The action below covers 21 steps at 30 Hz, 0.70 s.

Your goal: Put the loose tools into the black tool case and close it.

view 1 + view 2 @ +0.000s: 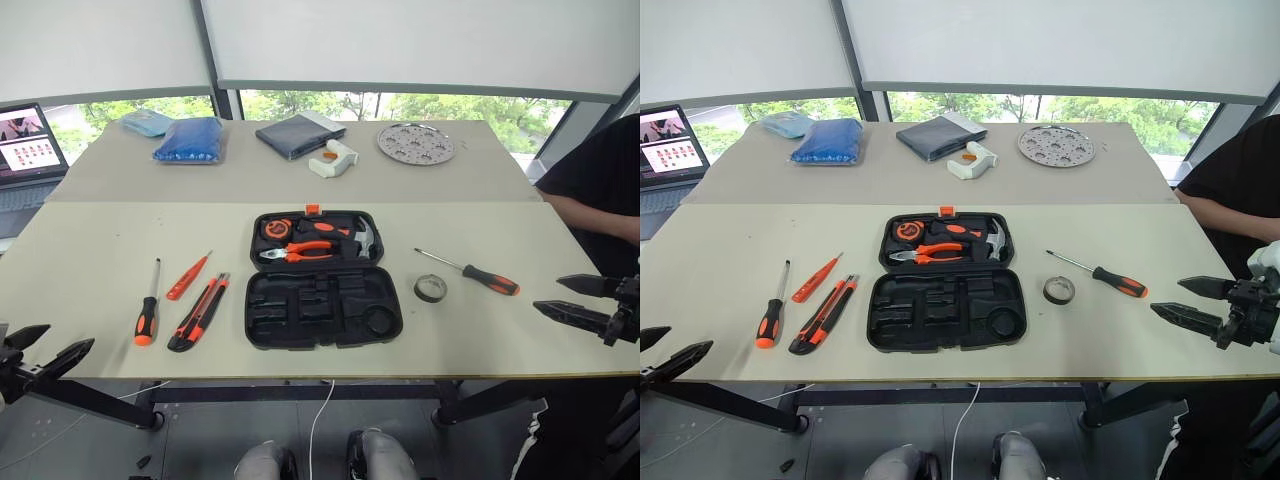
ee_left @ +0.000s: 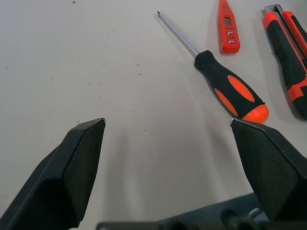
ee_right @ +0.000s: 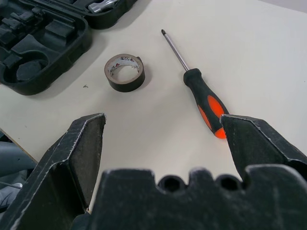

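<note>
1. The black tool case (image 1: 322, 278) lies open at table centre, pliers (image 1: 300, 252) and hammer (image 1: 362, 238) in its far half.
2. At its 9 o'clock: a screwdriver (image 1: 148, 310), the slim red screwdriver (image 1: 187, 277) and the utility knife (image 1: 199, 312).
3. At its 3 o'clock: the tape roll (image 1: 430, 289), then another screwdriver (image 1: 474, 273).
4. Left gripper (image 1: 45, 349) spread wide, empty, off the table's near-left edge.
5. Right gripper (image 1: 566, 297) wide too, empty, at the right edge.

An office-like test room or lab; 2 pale surfaces (image 1: 90, 290) stand pushed together before wide windows (image 1: 400, 105) with white roller blinds (image 1: 420, 45) drawn most of the way down and green trees outside; an open laptop (image 1: 28, 150) sits at one side; a person (image 1: 600, 185) in black sits nearby.
</note>
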### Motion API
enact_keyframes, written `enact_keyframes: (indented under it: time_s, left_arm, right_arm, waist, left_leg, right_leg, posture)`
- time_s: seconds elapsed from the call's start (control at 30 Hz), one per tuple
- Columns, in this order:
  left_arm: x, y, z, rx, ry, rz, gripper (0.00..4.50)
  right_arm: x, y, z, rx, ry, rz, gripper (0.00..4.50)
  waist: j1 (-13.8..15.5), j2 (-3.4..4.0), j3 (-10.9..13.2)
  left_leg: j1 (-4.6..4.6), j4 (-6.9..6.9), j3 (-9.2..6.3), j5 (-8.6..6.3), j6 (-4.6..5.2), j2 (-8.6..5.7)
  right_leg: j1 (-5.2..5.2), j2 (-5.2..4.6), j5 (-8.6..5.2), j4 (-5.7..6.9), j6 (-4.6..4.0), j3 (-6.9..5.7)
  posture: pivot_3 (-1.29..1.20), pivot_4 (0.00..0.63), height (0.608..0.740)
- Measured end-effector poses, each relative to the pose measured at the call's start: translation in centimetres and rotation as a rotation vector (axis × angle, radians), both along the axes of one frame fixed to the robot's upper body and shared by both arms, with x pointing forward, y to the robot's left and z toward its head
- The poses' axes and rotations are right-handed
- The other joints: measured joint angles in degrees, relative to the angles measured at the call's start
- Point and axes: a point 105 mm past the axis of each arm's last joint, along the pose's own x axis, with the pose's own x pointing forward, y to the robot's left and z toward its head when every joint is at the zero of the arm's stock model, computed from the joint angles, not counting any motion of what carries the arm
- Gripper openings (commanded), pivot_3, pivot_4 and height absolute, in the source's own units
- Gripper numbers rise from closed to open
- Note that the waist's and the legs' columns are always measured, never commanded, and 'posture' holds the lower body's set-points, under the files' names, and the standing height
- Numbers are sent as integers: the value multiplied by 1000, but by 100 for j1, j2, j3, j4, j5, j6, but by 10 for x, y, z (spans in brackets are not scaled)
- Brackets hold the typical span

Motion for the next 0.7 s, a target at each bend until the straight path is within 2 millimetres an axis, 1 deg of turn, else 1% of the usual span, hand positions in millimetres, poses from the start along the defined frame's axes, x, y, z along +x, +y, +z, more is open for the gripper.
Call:
enact_keyframes:
  time_s: [0.13,0.2,0.23,0.37,0.43,0.47,0.5,0.53,0.57,0.6,0.63,0.7]
  left_arm:
    - [2,-3,1,2,16,17,4487]
    - [8,-10,3,-3,32,35,4487]
    - [13,-14,7,-8,31,52,4487]
    - [29,-34,20,-92,39,87,4487]
    - [35,-46,21,-154,72,92,4487]
    - [37,-49,19,-168,95,96,4487]
    - [39,-52,13,-185,141,114,4487]
    - [40,-54,10,-190,168,121,4487]
    - [43,-56,5,-200,210,137,4487]
    - [47,-59,2,-207,236,145,4487]
    - [53,-62,-2,-213,271,157,4487]
    - [59,-65,-7,-224,293,173,4487]
  right_arm:
    - [0,2,0,-9,0,-3,4447]
    - [2,10,4,-23,-14,12,4447]
    - [3,19,8,-17,-32,36,4447]
    - [6,64,33,14,-99,175,4447]
    - [2,95,45,28,-119,283,4447]
    - [-2,107,49,35,-120,331,4447]
    - [-8,125,54,48,-116,412,4447]
    - [-12,137,56,48,-118,465,4447]
    - [-17,152,61,37,-133,530,4447]
    - [-18,163,66,34,-160,574,4447]
    - [-22,179,73,32,-199,643,4447]
    - [-26,194,75,23,-218,705,4447]
  waist:
    - [-1,0,0]
    - [3,0,0]
    - [8,0,0]
    - [3,0,0]
    - [-4,0,0]
    - [-2,0,0]
    - [-2,0,0]
    - [2,-1,1]
    - [7,-4,3]
    - [12,-7,4]
    - [20,-11,6]
    - [35,-17,5]
  left_leg:
    - [0,0,0,0,0,0]
    - [0,0,0,1,-2,0]
    - [0,0,-1,3,-5,0]
    - [1,0,-3,6,-11,1]
    - [1,-1,-6,8,-14,2]
    - [1,-1,-6,8,-15,2]
    - [1,-1,-6,9,-15,2]
    - [0,-1,-6,9,-16,1]
    - [1,-1,-6,10,-17,2]
    - [1,0,-6,11,-20,0]
    - [1,0,-6,13,-24,-1]
    - [1,0,-6,12,-24,-2]
  right_leg:
    - [0,-1,0,0,1,2]
    - [0,0,1,2,2,4]
    - [1,1,2,3,3,6]
    - [0,4,3,9,4,12]
    - [1,13,2,8,3,12]
    - [1,17,2,8,2,12]
    - [0,23,2,8,1,13]
    - [0,35,1,8,0,11]
    - [1,42,1,7,0,11]
    - [1,46,2,8,0,9]
    - [2,46,3,8,0,9]
    - [2,44,4,8,-2,10]
  posture:
    - [0,150,718]
    - [0,150,718]
    - [0,150,718]
    - [0,150,718]
    - [0,150,718]
    - [0,150,718]
    - [0,150,718]
    - [0,150,718]
    - [0,150,718]
    - [0,150,718]
    - [0,150,718]
    - [0,150,718]
